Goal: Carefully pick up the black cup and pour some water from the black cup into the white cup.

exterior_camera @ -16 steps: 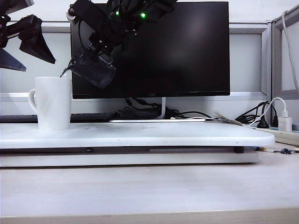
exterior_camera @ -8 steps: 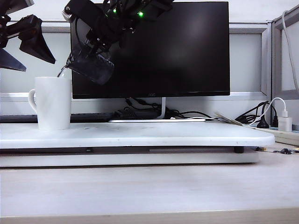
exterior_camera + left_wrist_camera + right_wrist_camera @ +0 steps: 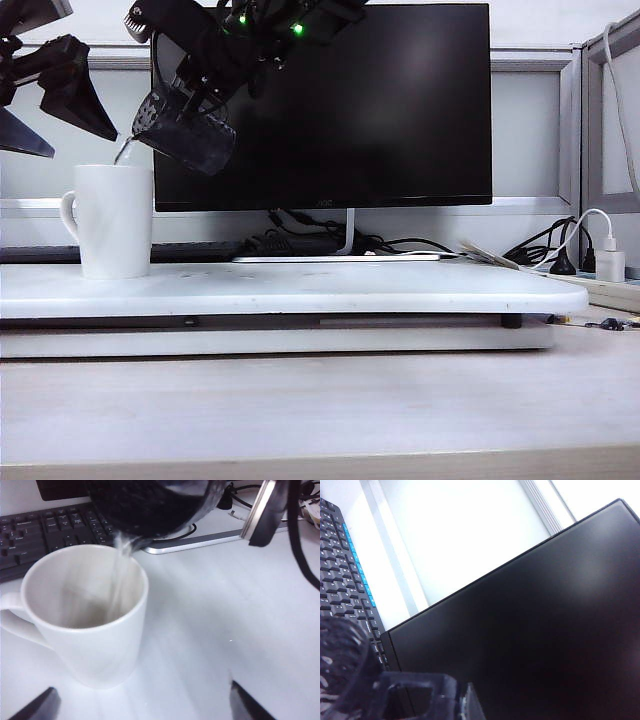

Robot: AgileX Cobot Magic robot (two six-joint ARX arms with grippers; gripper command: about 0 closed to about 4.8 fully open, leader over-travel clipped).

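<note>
The white cup (image 3: 112, 220) stands at the left end of the white board, handle to the left. Above its rim and a little to the right hangs the black cup (image 3: 185, 130), tipped mouth-down toward it, with my right gripper (image 3: 198, 82) shut on it. A thin stream of water (image 3: 119, 572) runs from the black cup (image 3: 150, 505) into the white cup (image 3: 90, 630). In the right wrist view the glossy crinkled black cup (image 3: 340, 672) fills a corner. My left gripper (image 3: 45, 95) hovers open at the far left, above the white cup; its gap (image 3: 142, 707) holds nothing.
A black monitor (image 3: 330, 100) stands right behind the cups, and a keyboard (image 3: 30, 535) lies behind the white cup. The white board (image 3: 300, 290) reaches well to the right. Cables and a charger (image 3: 610, 265) lie at the far right.
The black cup has tipped further and shifted slightly left and up with the right gripper. Water keeps running into the white cup. The left gripper has not moved.
</note>
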